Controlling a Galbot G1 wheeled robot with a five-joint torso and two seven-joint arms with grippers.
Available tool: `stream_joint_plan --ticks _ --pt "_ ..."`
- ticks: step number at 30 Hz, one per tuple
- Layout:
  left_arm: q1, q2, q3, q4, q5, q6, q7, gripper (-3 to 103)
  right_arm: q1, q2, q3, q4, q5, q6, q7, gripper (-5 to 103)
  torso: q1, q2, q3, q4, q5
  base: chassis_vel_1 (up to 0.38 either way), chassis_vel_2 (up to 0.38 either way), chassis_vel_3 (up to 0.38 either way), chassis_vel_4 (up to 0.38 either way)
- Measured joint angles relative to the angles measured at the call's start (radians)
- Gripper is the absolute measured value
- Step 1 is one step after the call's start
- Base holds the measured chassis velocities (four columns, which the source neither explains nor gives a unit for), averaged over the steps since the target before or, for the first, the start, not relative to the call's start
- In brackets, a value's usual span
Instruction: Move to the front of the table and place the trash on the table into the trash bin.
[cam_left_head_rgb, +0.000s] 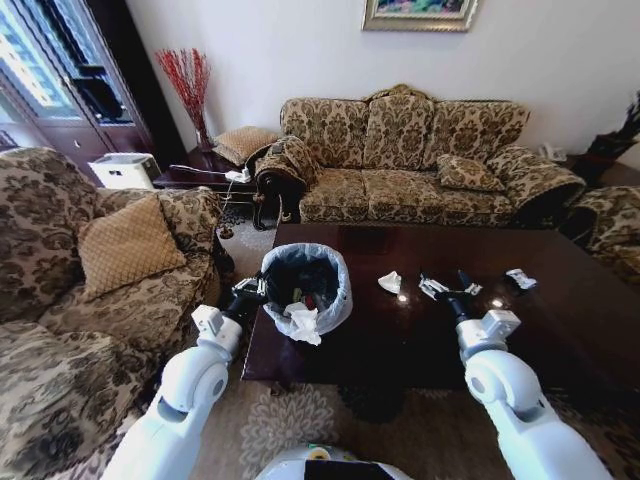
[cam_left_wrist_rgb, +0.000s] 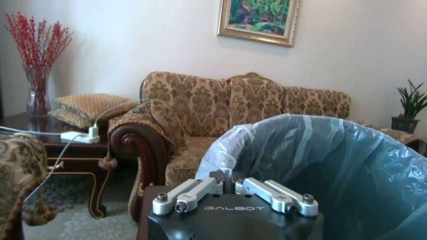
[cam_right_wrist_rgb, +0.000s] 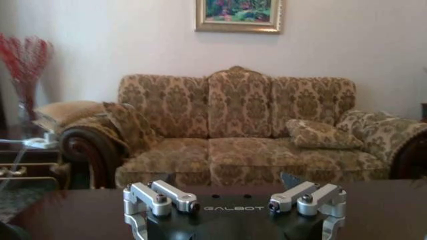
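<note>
Glossy dark brown wooden surface (cam_left_head_rgb: 400, 345) before a patterned gold-and-brown sofa (cam_left_head_rgb: 420, 160). The round black trash bin lined with a pale bluish plastic bag (cam_left_head_rgb: 305, 290) stands on its near left corner, scraps visible inside. Left hand (cam_left_head_rgb: 248, 293), fingers together, sits just beside the bin's rim. Right hand (cam_left_head_rgb: 455, 290), fingers spread apart and holding nothing, hovers low over the surface between a crumpled white tissue scrap (cam_left_head_rgb: 390, 282) and a small whitish wrapper (cam_left_head_rgb: 520, 278).

One table (cam_left_head_rgb: 560, 330), one bin (cam_left_head_rgb: 335, 290) (bag-lined), two white scraps (cam_left_head_rgb: 390, 282) on the tabletop, two sofas (cam_left_head_rgb: 420, 160), two grippers (cam_left_head_rgb: 247, 293), one framed painting (cam_left_head_rgb: 420, 13).
</note>
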Motion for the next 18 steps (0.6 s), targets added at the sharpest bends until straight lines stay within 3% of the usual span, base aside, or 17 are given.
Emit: stream_joint_plan --ticks 3,6,18 --pt "0.0 -0.003 0.0 0.007 0.0 -0.009 0.003 3 0.029 0.012 -0.029 -0.05 -0.017 -0.014 0.069 100 0.001 0.0 0.0 0.0002 0.0 -0.205 0.185 0.204 -0.223" --pt "0.0 -0.005 0.0 0.012 0.01 -0.017 0.013 3 0.045 0.028 -0.043 -0.086 -0.013 -0.024 0.088 100 0.002 -0.001 0.001 0.0005 0.0004 -0.174 0.201 0.2 -0.214" --pt "-0.014 -0.017 0.022 0.023 0.038 -0.017 0.034 3 0.137 0.092 -0.092 -0.301 -0.003 -0.014 0.07 100 -0.001 0.0 0.0 0.0002 0.0001 -0.035 0.034 0.019 -0.03"
